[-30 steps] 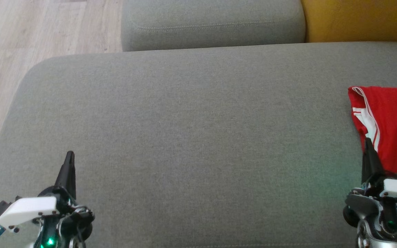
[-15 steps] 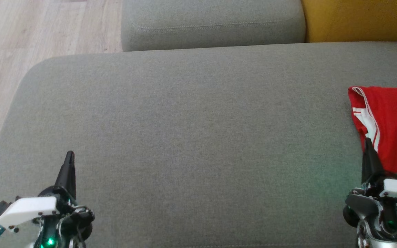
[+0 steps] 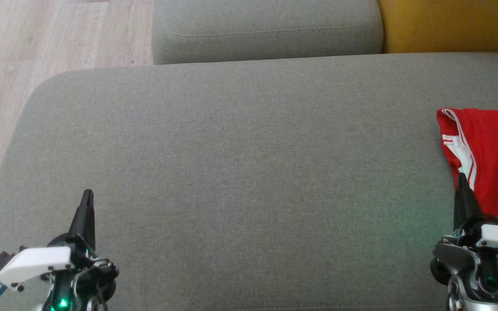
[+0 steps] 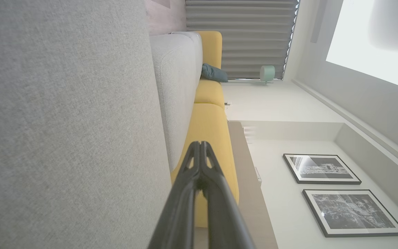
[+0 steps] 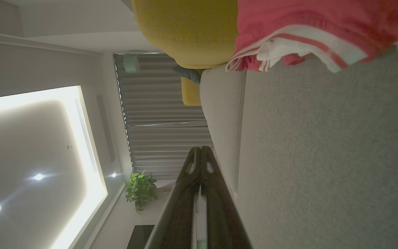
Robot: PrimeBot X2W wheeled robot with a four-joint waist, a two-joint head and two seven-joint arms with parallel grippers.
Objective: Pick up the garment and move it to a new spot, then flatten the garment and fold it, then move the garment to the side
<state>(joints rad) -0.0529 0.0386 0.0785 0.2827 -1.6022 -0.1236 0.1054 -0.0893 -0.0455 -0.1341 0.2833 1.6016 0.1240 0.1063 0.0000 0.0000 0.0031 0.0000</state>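
The garment (image 3: pixel 493 151) is red with white stripes along one side. It lies on the grey sofa seat (image 3: pixel 240 172) at the right edge of the head view, partly cut off by the frame. In the right wrist view the garment (image 5: pixel 323 31) sits along the top. My right gripper (image 3: pixel 461 177) is shut and empty at the lower right, its tip overlapping the garment's near left edge in the head view. At the lower left my left gripper (image 3: pixel 87 194) hovers over bare cushion, shut and empty. The closed tips show as left gripper (image 4: pixel 200 145) and right gripper (image 5: pixel 200 149).
A grey back cushion (image 3: pixel 266 30) lies beyond the seat, with a yellow cushion (image 3: pixel 452 23) to its right. Wooden floor (image 3: pixel 37 47) runs past the sofa's left edge. The wide middle of the seat is bare fabric.
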